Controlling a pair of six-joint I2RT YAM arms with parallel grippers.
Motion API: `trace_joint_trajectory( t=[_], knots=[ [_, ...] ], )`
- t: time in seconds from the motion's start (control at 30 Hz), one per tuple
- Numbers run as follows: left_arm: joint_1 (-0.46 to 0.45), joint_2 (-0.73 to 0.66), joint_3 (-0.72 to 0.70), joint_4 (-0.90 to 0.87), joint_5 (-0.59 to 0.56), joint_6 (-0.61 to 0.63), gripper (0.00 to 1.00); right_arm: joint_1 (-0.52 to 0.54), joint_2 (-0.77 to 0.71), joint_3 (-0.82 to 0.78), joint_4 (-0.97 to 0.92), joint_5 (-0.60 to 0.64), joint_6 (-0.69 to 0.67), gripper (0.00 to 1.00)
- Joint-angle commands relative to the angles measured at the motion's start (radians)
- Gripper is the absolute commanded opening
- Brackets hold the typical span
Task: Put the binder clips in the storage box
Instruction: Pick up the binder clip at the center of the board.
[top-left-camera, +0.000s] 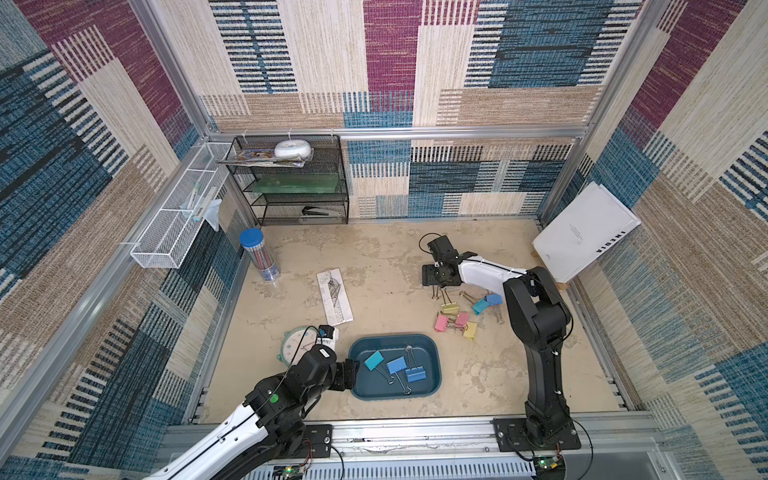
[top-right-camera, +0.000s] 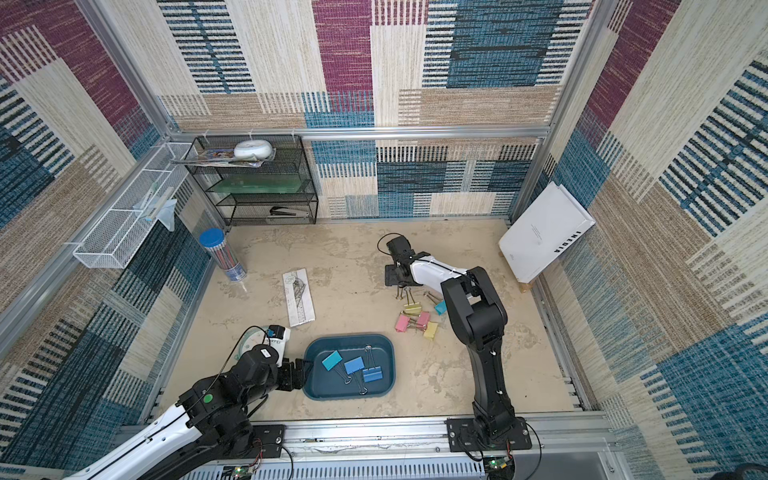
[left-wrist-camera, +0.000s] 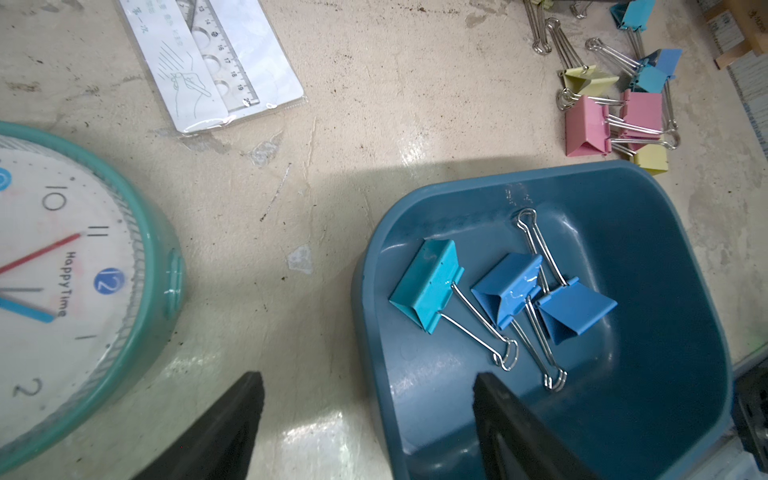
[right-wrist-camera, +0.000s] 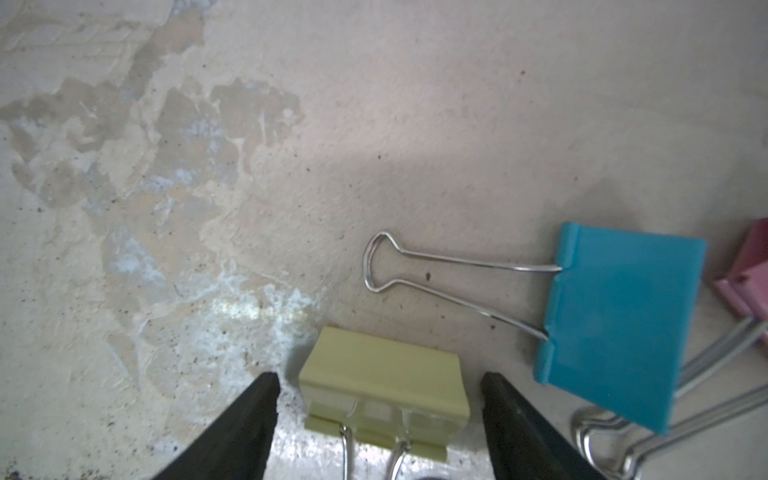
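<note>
The dark teal storage box (top-left-camera: 395, 337) (left-wrist-camera: 457, 187) lies near the front and holds three binder clips: a teal one (left-wrist-camera: 426, 282) and two blue ones (left-wrist-camera: 507, 286) (left-wrist-camera: 575, 307). My left gripper (top-left-camera: 352, 374) (left-wrist-camera: 370, 378) is open, one finger over the box's left end, the other outside it. Several pink, yellow, teal and blue clips (top-left-camera: 461, 319) lie loose to the right of the box. My right gripper (top-left-camera: 439, 282) (right-wrist-camera: 379, 380) hangs open over the far end of that pile, its fingers either side of a yellow clip (right-wrist-camera: 386, 361), small gaps showing.
A teal-rimmed clock (top-left-camera: 297, 345) lies beside the left arm, with a packaged ruler (top-left-camera: 334, 297) behind it. A pencil tube (top-left-camera: 259, 255), black mesh rack (top-left-camera: 291, 178) and white wire basket (top-left-camera: 174, 216) stand at the back left. A white book (top-left-camera: 586, 232) leans at the right wall.
</note>
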Motion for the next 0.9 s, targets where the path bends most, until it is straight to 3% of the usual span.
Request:
trace_joint_trajectory(
  t=[0.0, 0.2, 0.47, 0.73, 0.87],
  knots=[
    [0.000, -0.002, 0.004, 0.010, -0.005, 0.011, 0.83, 0.000, 0.024, 0.007, -0.033, -0.029, 0.011, 0.71],
    [0.000, -0.002, 0.003, 0.010, -0.004, 0.011, 0.83, 0.001, 0.009, -0.026, -0.025, -0.041, 0.025, 0.56],
    [0.000, -0.001, 0.004, 0.011, -0.004, 0.011, 0.83, 0.004, -0.042, -0.025, -0.021, -0.014, 0.017, 0.46],
    [0.000, 0.000, 0.005, 0.011, -0.004, 0.012, 0.83, 0.039, -0.117, 0.058, -0.065, 0.010, -0.030, 0.45],
    [0.000, -0.001, 0.003, 0.010, -0.005, 0.010, 0.83, 0.087, -0.149, 0.116, -0.141, -0.089, -0.094, 0.44]
  ],
)
